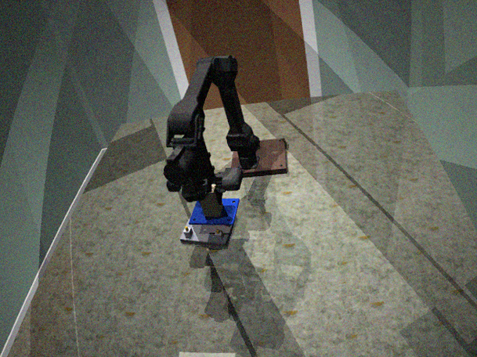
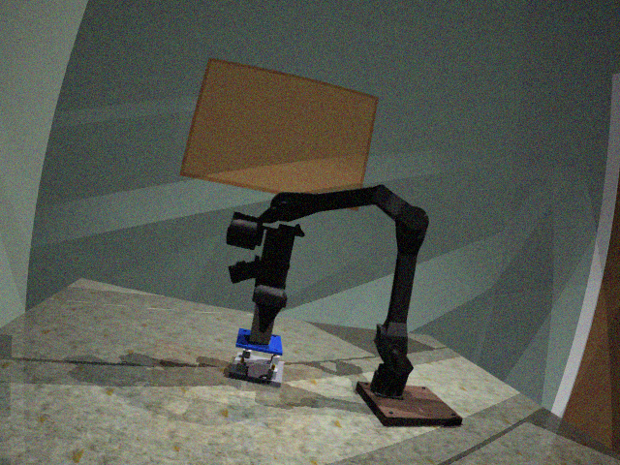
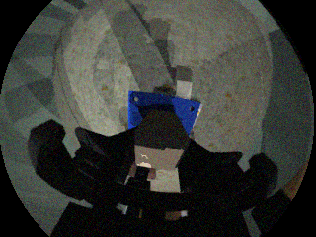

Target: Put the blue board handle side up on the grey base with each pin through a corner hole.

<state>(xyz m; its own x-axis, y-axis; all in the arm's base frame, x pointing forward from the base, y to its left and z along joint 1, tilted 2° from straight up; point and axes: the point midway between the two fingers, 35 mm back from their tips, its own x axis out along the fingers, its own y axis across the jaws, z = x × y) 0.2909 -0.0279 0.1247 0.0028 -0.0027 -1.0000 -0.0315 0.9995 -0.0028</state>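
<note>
The board (image 1: 232,209) (image 2: 274,345) (image 3: 186,110) looks like smooth plastic. The arm (image 1: 183,118) (image 2: 406,280) seems matt black, and the tabletop (image 1: 335,270) (image 2: 165,420) has a mottled, stone-like finish.
</note>
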